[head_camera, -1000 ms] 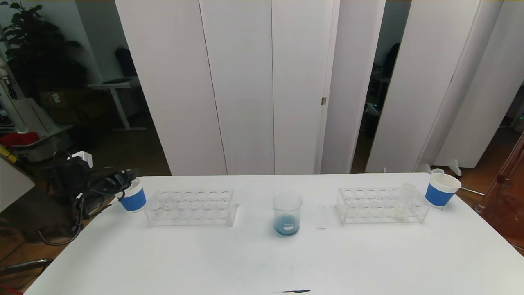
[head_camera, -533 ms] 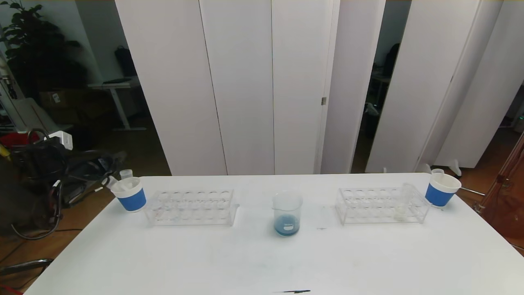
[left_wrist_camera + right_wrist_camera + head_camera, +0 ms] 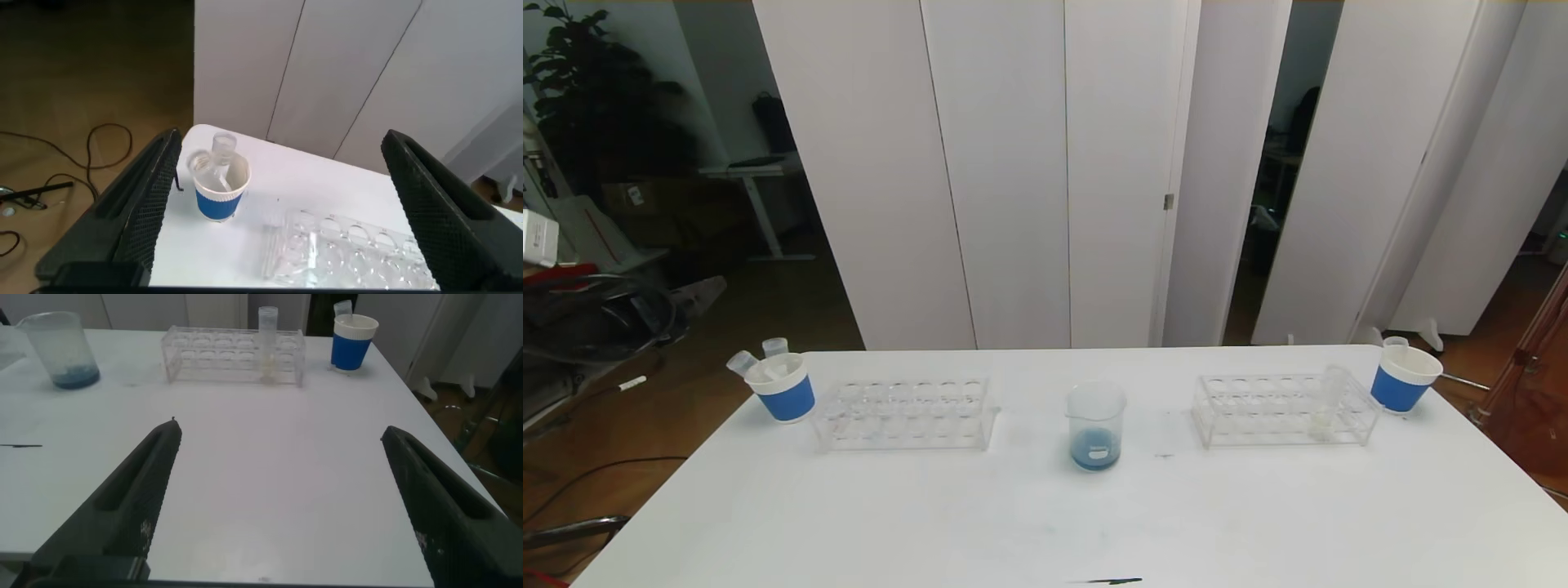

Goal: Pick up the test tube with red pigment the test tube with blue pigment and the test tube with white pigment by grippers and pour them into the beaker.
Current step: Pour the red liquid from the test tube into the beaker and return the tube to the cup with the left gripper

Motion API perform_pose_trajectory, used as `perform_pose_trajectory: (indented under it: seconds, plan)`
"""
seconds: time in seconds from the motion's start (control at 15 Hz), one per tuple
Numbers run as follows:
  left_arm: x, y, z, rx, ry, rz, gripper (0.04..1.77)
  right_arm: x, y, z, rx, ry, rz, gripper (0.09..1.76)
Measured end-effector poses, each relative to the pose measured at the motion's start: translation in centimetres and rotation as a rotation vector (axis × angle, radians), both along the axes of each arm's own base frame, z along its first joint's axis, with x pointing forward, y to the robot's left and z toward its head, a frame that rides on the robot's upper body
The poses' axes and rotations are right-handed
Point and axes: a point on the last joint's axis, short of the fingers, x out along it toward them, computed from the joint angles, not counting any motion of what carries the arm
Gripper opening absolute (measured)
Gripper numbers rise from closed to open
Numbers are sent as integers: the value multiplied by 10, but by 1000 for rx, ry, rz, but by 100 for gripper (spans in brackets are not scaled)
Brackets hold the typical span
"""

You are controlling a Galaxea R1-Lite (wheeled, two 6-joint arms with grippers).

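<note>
The beaker (image 3: 1096, 425) stands mid-table with blue liquid at its bottom; the right wrist view shows the beaker (image 3: 61, 349) too. The test tube with white pigment (image 3: 268, 343) stands upright in the right rack (image 3: 1286, 410). No tube with red or blue pigment is in view. Two clear, empty-looking tubes (image 3: 219, 155) lean in the left paper cup (image 3: 784, 392). My left gripper (image 3: 283, 137) is open and empty, off the table's left edge, facing that cup. My right gripper (image 3: 281, 431) is open and empty over the near right of the table.
An empty clear rack (image 3: 905, 413) sits right of the left cup. A second blue-banded cup (image 3: 1403, 379) holding a tube stands at the far right corner. White panels stand behind the table. Cables and gear lie on the floor at left (image 3: 596, 327).
My left arm has drawn back from the left cup, up and away to the left of the table. The two tubes in the cup stand uncovered now.
</note>
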Motion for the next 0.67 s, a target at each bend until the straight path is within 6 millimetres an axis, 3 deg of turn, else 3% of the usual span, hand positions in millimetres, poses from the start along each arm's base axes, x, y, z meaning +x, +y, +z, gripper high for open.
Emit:
perform_pose_trajectory:
  seconds: [0.2,0.4,0.67]
  plan:
    - [-64,-33,6,63,7,-61,174,0,0,0,0,0,0,175]
    - [-126,-57,-7,120,21,-120,174,0,0,0,0,0,0,175]
    - [-192,-76,-33,139,67,-167,174,0,0,0,0,0,0,175]
